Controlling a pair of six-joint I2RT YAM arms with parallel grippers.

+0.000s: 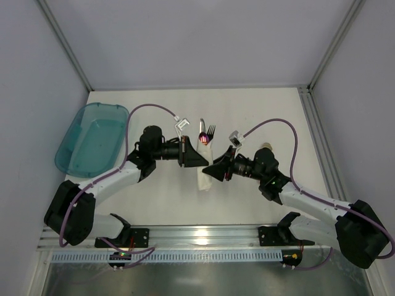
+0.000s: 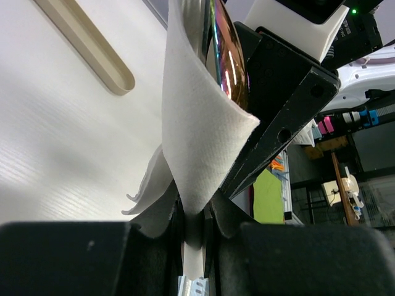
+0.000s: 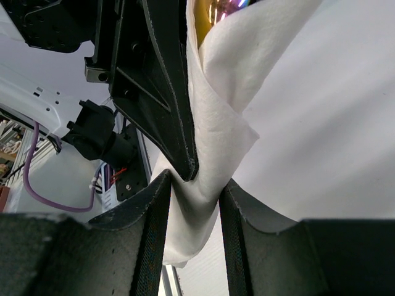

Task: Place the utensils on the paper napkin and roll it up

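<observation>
The paper napkin (image 1: 203, 174) is held up over mid-table, folded round the utensils. Silvery fork tines (image 1: 211, 131), a pale knife tip (image 1: 202, 123) and an iridescent spoon bowl (image 1: 203, 140) stick out of its far end. My left gripper (image 1: 196, 154) is shut on a fold of the napkin (image 2: 197, 123), pinching it between its pads (image 2: 196, 213), with the spoon bowl (image 2: 225, 61) just behind. My right gripper (image 1: 214, 172) has the napkin's near part (image 3: 216, 123) between its still part-open fingers (image 3: 194, 179), right beside the left gripper's fingertip (image 3: 185, 160).
A translucent teal tub (image 1: 92, 139) stands at the far left of the table. A tan elongated strip (image 2: 92, 49) shows on the surface in the left wrist view. The metal rail (image 1: 203, 237) with the arm bases runs along the near edge.
</observation>
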